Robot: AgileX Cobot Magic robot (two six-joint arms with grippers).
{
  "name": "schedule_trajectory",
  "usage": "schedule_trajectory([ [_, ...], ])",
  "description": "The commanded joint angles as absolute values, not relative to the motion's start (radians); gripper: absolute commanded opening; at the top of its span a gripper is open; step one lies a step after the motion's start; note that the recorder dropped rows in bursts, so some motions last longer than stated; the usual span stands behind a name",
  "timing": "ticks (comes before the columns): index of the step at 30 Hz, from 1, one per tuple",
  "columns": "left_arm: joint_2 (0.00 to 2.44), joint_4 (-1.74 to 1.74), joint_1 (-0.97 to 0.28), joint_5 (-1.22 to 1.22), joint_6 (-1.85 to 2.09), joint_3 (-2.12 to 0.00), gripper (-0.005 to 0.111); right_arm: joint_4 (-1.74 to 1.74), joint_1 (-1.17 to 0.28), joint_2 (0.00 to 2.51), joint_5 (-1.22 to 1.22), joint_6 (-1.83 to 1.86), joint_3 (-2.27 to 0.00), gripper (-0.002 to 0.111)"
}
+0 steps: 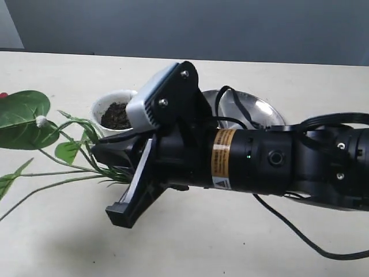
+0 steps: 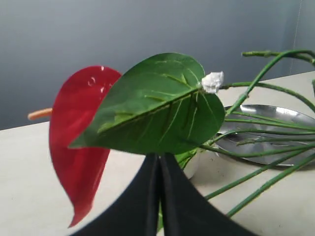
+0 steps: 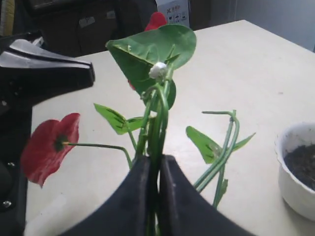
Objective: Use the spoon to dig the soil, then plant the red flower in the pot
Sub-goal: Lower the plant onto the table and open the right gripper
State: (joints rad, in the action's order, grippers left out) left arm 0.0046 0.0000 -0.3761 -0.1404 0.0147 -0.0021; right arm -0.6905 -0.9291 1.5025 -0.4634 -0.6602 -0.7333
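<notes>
The right fingers (image 3: 130, 196) are clenched on the bundled green stems of the red flower (image 3: 147, 49). The stems run straight out from between the fingertips, with leaves and blooms spreading beyond them over the tabletop (image 3: 246, 64). The white pot (image 3: 295, 191) of soil (image 3: 302, 164) stands near the stems. The left fingers (image 2: 138, 201) are pressed together just behind a leaf.

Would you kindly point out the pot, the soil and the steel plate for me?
the pot (image 1: 97, 109), exterior view, on its white left wall.
the soil (image 1: 115, 115), exterior view, middle of the dark earth.
the steel plate (image 1: 265, 111), exterior view, on its bare shiny inside.
</notes>
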Motion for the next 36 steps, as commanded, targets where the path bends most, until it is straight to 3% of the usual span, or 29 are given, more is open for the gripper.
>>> schedule_trajectory([
  [1,0.0,0.0,-0.383,-0.127,0.011,0.0,0.001,-0.669,-0.932,1.536,-0.369,-0.667,-0.733,-0.001],
  [18,0.0,0.0,-0.383,-0.127,0.011,0.0,0.001,-0.557,-0.932,1.735,-0.294,-0.708,-0.733,0.0],
  [22,0.0,0.0,-0.383,-0.127,0.011,0.0,0.001,-0.502,-0.932,1.73,-0.294,-0.708,-0.733,0.018],
  [24,0.0,0.0,-0.383,-0.127,0.011,0.0,0.001,-0.482,-0.932,1.721,-0.294,-0.711,-0.733,0.041],
  [26,0.0,0.0,-0.383,-0.127,0.011,0.0,0.001,-0.456,-0.932,1.704,-0.294,-0.724,-0.733,0.053],
  [34,0.0,0.0,-0.383,-0.127,0.011,0.0,0.001,-0.464,-0.951,1.531,-0.184,-0.895,-0.733,0.053],
  [36,0.0,0.0,-0.383,-0.127,0.011,0.0,0.001,-0.459,-0.998,1.458,-0.127,-0.897,-0.733,0.048],
])
